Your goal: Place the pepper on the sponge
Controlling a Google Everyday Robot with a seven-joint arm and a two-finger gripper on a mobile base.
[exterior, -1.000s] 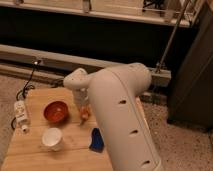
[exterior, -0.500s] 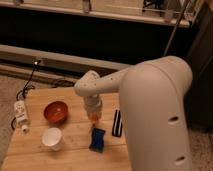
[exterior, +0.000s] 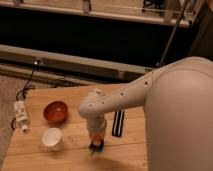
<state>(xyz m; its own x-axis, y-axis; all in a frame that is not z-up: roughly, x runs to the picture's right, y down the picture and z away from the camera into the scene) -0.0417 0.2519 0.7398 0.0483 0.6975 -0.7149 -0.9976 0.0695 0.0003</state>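
Tool (exterior: 96, 139) grips one pepper (exterior: 95, 134) over one sponge (exterior: 97, 146); one bowl (exterior: 55, 111), one cup (exterior: 52, 138).

The wooden table (exterior: 70, 156) carries a red bowl (exterior: 56, 111) toward its left side, a white cup (exterior: 52, 138) just in front of the bowl, and a black block (exterior: 118, 123) with white stripes toward the right side, apart from both. Near the front edge, between cup and block, a sliver of the blue sponge (exterior: 94, 148) shows on the wood, with the gripper (exterior: 96, 141) low over it and covering most of it. A white power strip (exterior: 20, 111) sits at the table's left edge; whether it rests on the wood cannot be told.
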